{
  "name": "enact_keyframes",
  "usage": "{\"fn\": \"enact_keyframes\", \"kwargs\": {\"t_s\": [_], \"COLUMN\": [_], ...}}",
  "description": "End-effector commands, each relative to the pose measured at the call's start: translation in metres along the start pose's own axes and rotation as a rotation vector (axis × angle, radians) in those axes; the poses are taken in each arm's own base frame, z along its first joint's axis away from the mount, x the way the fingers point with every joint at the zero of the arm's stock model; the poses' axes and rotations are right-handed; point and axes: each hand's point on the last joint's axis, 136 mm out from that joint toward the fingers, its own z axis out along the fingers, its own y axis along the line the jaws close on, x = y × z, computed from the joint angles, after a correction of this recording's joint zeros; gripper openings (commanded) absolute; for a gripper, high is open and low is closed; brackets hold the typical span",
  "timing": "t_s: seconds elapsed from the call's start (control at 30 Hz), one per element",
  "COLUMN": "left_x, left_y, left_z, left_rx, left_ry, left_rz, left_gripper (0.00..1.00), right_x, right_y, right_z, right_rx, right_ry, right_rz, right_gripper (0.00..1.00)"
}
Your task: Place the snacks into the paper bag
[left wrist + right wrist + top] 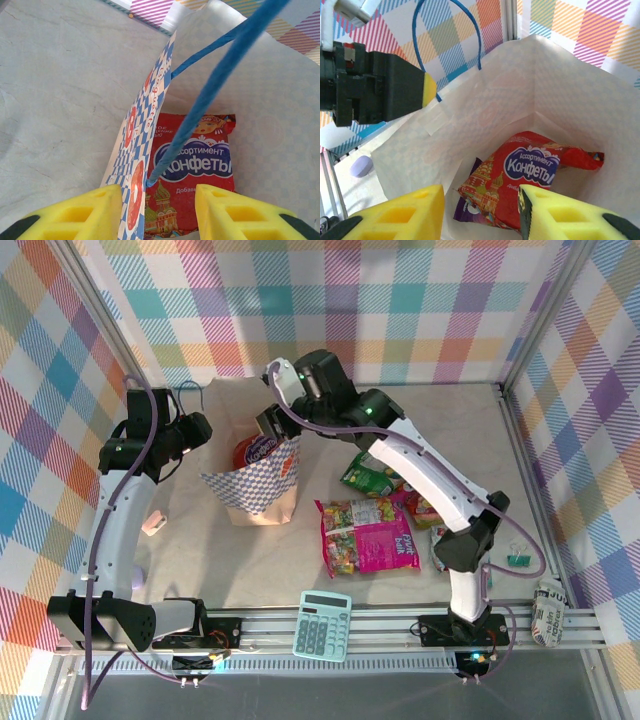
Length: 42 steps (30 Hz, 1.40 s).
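At the table's [450, 420] near edge, a pale teal calculator [322, 625] lay on the metal rail. Just beyond it, right of centre, a big magenta packet [367, 537] lay flat. A green packet [366, 478] sat farther back, and more bright packets were partly hidden under the right arm. Left of them the paper bag [262, 490] stood open-mouthed, its checker band on the near face. A red packet [530, 172] with Cyrillic lettering lay at the bag's bottom, and a purple packet [466, 207] edged out from beneath it. The left gripper [157, 195] sat at the bag's left rim with its yellow fingers [75, 215] parted. The printed wall and a blue cord handle [220, 75] ran up between them, with clear space before the right finger, so nothing was clamped. The right gripper [480, 197] hung over the bag's mouth, jaws partly apart and empty, looking down on the red packet. Behind everything rose the pastel plaid backdrop [400, 300].
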Motion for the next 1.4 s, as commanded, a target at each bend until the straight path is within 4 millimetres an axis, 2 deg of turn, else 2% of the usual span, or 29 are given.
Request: {"fn": "enact_keyframes", "kwargs": {"t_s": [0.0,0.23,0.67,1.0,1.27,1.37], "left_x": [0.000,0.003,0.008,0.012,0.015,0.017], "left_y": [0.001,0.005,0.008,0.014,0.014,0.015], "left_z": [0.000,-0.001,-0.003,-0.001,-0.001,0.000], "left_rx": [0.003,-0.018,-0.045,-0.106,-0.135,-0.142], "left_ry": [0.012,0.017,0.029,0.040,0.038,0.042], "left_rz": [-0.026,-0.021,-0.010,0.021,0.049,0.057], "left_gripper": [0.43,0.44,0.45,0.46,0.49,0.50], "right_x": [-0.008,0.014,0.067,0.105,0.152,0.169], "right_y": [-0.006,-0.025,-0.095,-0.120,-0.150,-0.160], "right_z": [-0.019,-0.040,-0.090,-0.107,-0.118,-0.129], "right_rx": [0.043,0.094,0.216,0.258,0.362,0.423], "right_ry": [-0.050,-0.051,-0.068,-0.048,0.004,0.008], "right_rz": [-0.016,0.050,0.266,0.417,0.589,0.657], "right_gripper": [0.45,0.47,0.49,0.53,0.55,0.60]}}
